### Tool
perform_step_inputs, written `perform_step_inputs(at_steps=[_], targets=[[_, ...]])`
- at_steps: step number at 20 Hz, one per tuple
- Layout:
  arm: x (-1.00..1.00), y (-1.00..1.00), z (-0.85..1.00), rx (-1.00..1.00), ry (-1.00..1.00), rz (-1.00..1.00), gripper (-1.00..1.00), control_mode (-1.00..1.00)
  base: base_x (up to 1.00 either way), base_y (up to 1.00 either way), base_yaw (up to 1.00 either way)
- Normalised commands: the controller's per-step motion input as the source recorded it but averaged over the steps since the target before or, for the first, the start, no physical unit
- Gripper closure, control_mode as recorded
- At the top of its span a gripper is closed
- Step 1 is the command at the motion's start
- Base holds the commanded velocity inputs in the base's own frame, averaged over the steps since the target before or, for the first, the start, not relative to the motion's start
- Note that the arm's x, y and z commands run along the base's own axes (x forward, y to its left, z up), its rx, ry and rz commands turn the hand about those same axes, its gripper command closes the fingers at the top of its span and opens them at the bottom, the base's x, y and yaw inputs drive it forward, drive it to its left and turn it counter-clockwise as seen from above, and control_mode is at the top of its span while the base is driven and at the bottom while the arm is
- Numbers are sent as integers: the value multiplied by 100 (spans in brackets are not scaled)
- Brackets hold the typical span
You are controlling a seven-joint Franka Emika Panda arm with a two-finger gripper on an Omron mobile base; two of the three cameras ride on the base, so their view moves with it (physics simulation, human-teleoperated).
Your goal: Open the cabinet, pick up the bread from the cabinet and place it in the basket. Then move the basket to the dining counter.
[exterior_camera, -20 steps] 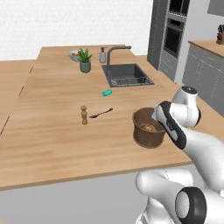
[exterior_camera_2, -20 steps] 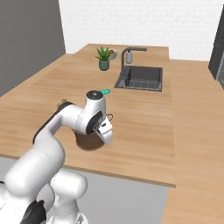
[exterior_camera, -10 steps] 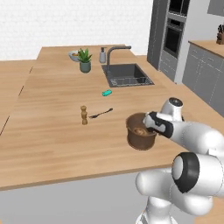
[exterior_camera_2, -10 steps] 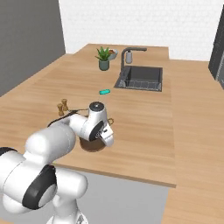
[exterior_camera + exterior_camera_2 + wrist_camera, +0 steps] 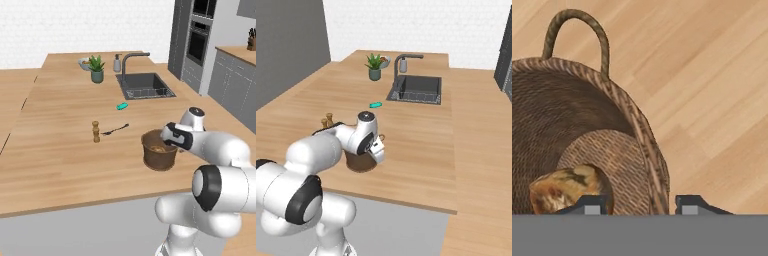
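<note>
The dark brown woven basket (image 5: 159,156) stands upright on the light wooden dining counter (image 5: 60,155), close to its front edge. The golden-brown bread (image 5: 567,187) lies on the basket's floor. My gripper (image 5: 642,205) is at the basket's right-hand rim in the left base view (image 5: 168,138). It is open, with one fingertip inside the basket (image 5: 587,115) and one outside, and there is slack beside the rim. The hoop handle (image 5: 587,22) rises free beyond the fingers. In the right base view, the arm covers most of the basket (image 5: 362,164). The cabinet is out of view.
A pepper mill (image 5: 95,131) and a spoon (image 5: 116,130) lie left of the basket, with a small teal object (image 5: 121,106) beyond them. The inset sink (image 5: 145,86), curved tap (image 5: 131,60) and potted plant (image 5: 97,69) sit farther back. Grey ovens (image 5: 197,40) stand at the right.
The arm brought the basket a little left and down onto the counter. The jaws, shut on the rim before, have parted.
</note>
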Motion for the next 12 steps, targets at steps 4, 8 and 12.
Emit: perform_step_inputs(at_steps=[4,8,12], targets=[[0,4,0,0,0,-2,-100,-100,0,0,0],[-13,0,67,0,5,-1,-100,-100,0,0,0],[-54,19,89,-10,3,3,-100,-100,0,0,0]])
